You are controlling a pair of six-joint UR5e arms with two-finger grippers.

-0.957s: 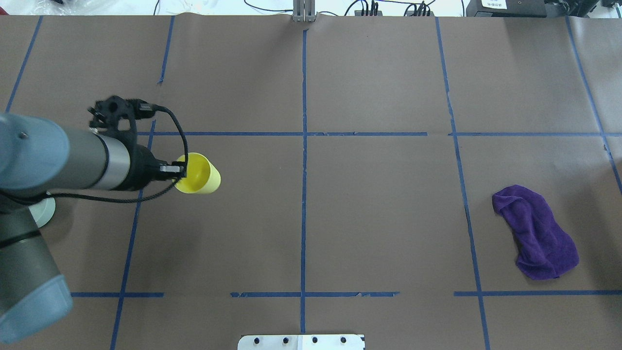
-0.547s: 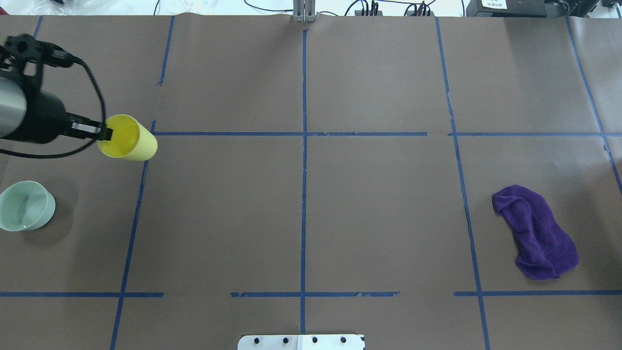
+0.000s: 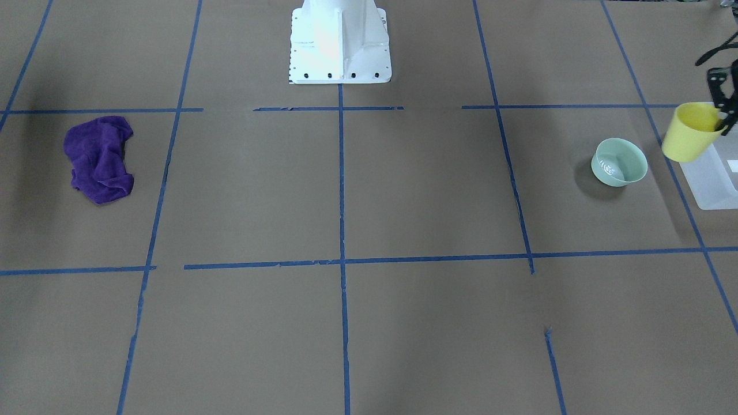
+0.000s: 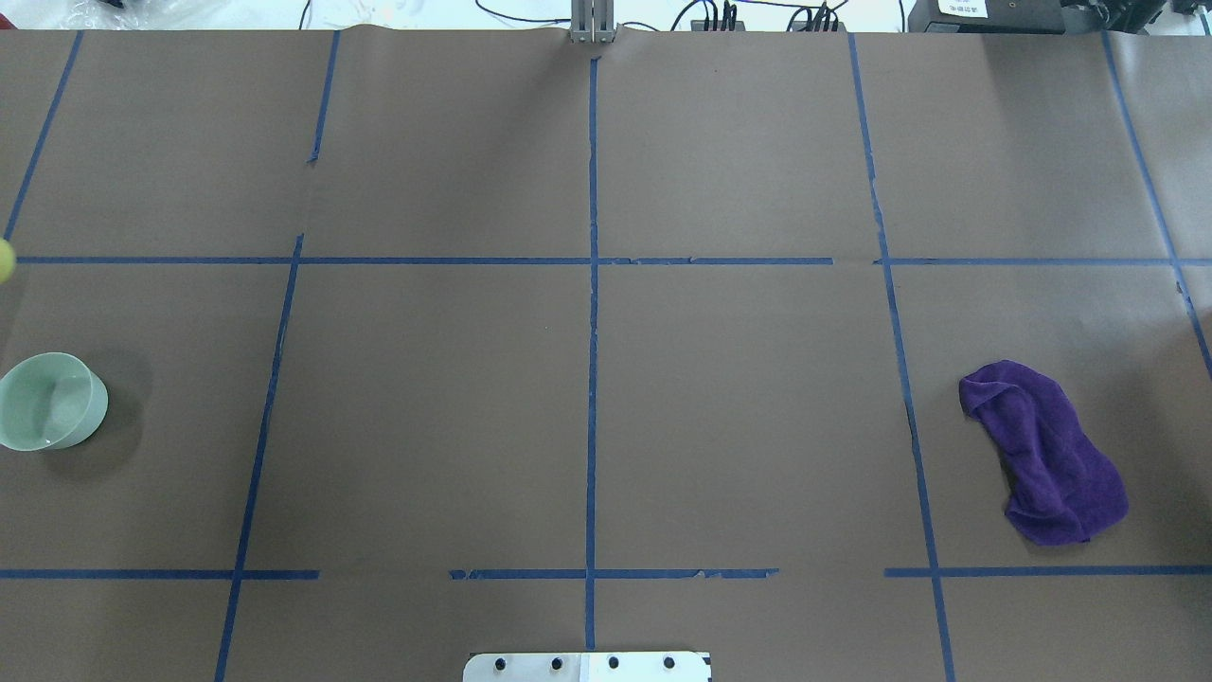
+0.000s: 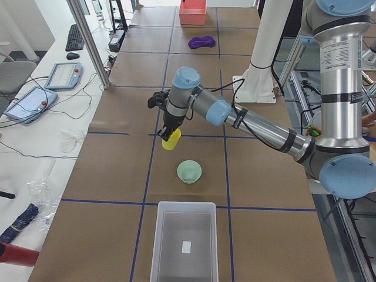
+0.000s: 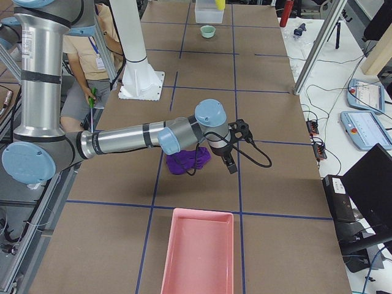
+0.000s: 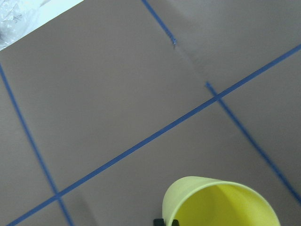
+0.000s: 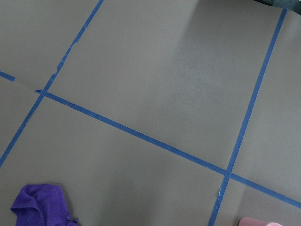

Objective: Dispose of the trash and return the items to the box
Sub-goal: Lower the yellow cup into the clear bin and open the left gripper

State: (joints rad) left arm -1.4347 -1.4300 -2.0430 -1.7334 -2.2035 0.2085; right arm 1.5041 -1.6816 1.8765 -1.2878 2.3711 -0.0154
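crumpled purple cloth (image 4: 1042,455) on blue-taped brown paper (image 4: 739,417); pink tray (image 6: 199,251) near.

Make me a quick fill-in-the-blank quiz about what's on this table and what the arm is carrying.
1. The yellow cup is held off the table by the robot's ___ gripper.
2. The cloth lying on the table is ___ in colour.
3. The bowl stands with its opening facing ___.
4. The number of items inside the box is ___.

Missing words: left; purple; up; zero.
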